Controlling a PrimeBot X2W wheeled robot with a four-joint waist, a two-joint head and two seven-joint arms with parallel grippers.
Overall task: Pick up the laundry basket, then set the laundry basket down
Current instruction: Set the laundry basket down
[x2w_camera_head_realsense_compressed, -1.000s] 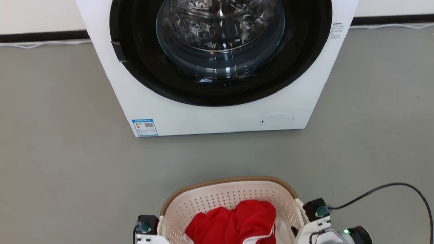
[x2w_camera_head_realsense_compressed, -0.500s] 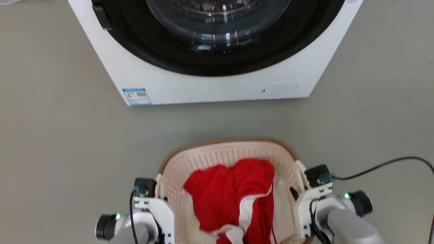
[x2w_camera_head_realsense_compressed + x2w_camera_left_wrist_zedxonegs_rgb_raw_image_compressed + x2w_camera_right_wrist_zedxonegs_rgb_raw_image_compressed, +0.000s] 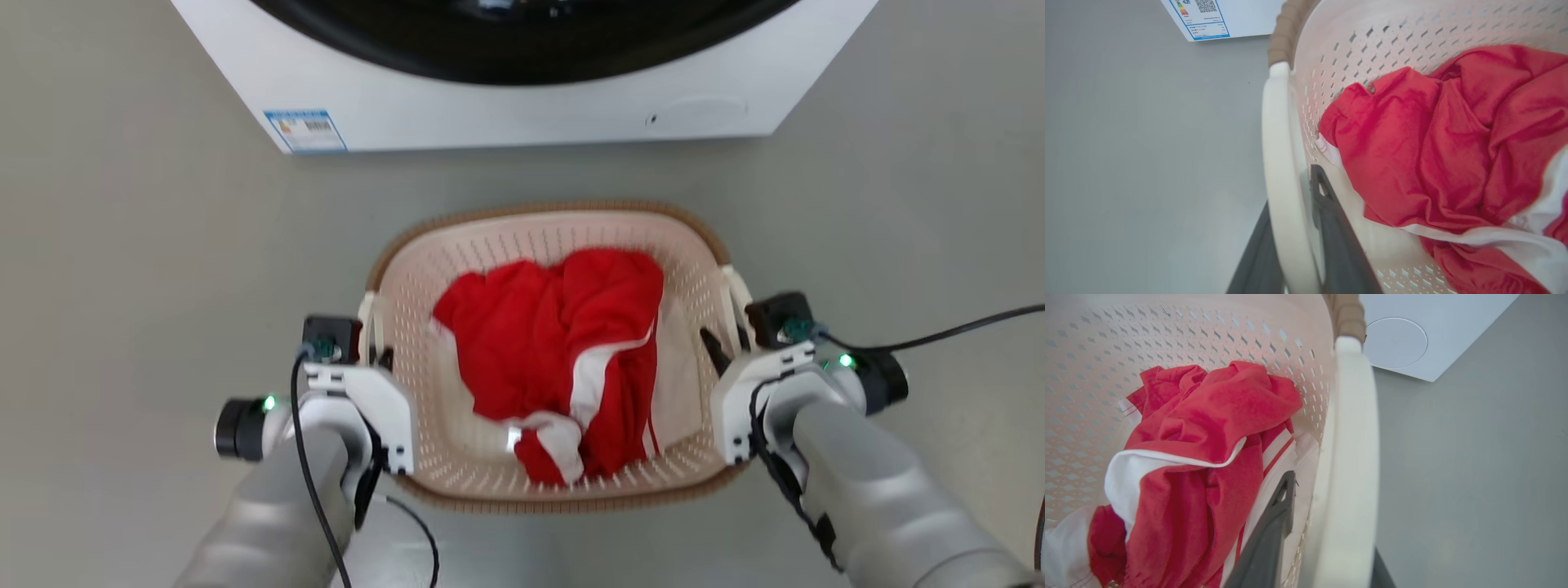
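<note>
Holding the basket [image 3: 539, 237] by both side handles, low over the floor [image 3: 122, 286] and just near of the washer [image 3: 506, 122]. Gripped with the left claw [image 3: 1290, 192] clenched across the left handle [image 3: 1276, 134], one finger inside the wall and one outside, and with the right claw [image 3: 1331, 506] clenched the same way on the right handle [image 3: 1353, 437]. Grasp done, then. Impossible to tell from these views whether lifted clear of the floor or resting on it, so judged either mid-carry or close to being put down. Left to do, at the least: settling it flat and letting go with both claws. Standing upright, mouth up, level as far as can be judged, with a red and white garment [image 3: 555, 327] heaped inside. Long axis apparently running left to right, handle to handle, parallel to the washer's front; short axis running near to far.
</note>
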